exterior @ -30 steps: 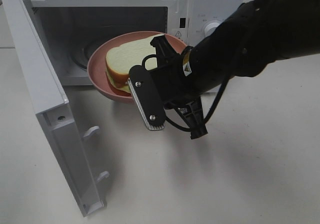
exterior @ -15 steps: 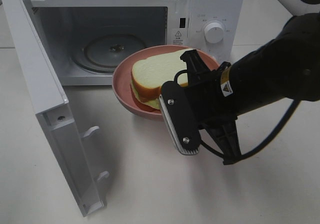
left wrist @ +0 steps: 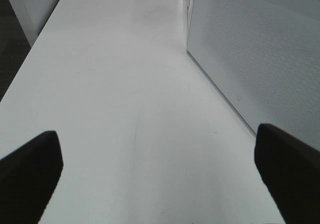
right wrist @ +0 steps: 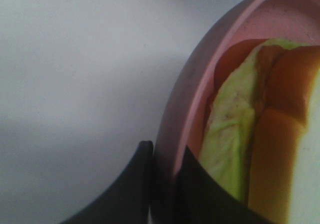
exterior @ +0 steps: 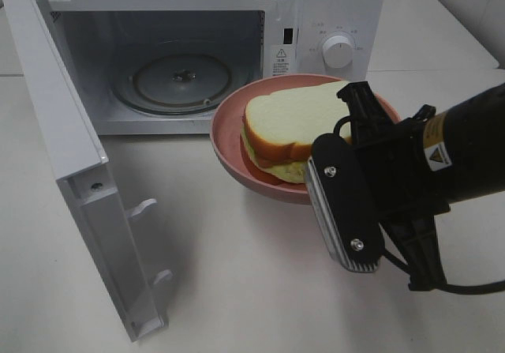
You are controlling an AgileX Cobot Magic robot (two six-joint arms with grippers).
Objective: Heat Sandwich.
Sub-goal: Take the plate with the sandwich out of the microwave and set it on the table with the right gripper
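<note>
The sandwich (exterior: 288, 124), white bread with tan crust and pale green filling, lies on a round pink plate (exterior: 225, 136). My right gripper (exterior: 338, 136) is shut on the plate's rim and holds the plate above the table, in front of and to the right of the open microwave (exterior: 335, 9). In the right wrist view the fingers (right wrist: 135, 189) clamp the plate rim (right wrist: 185, 114), with the sandwich (right wrist: 270, 134) just beyond. My left gripper (left wrist: 160, 179) is open and empty over bare table beside the microwave's outer wall (left wrist: 250, 48); it is out of the exterior view.
The microwave door (exterior: 63, 132) stands swung open at the left. The glass turntable (exterior: 181, 76) inside is bare. White table (exterior: 237, 290) lies in front of the microwave.
My right gripper has carried the plate with the sandwich out from the microwave's mouth, to the right and toward the table's front. The turntable now shows fully.
</note>
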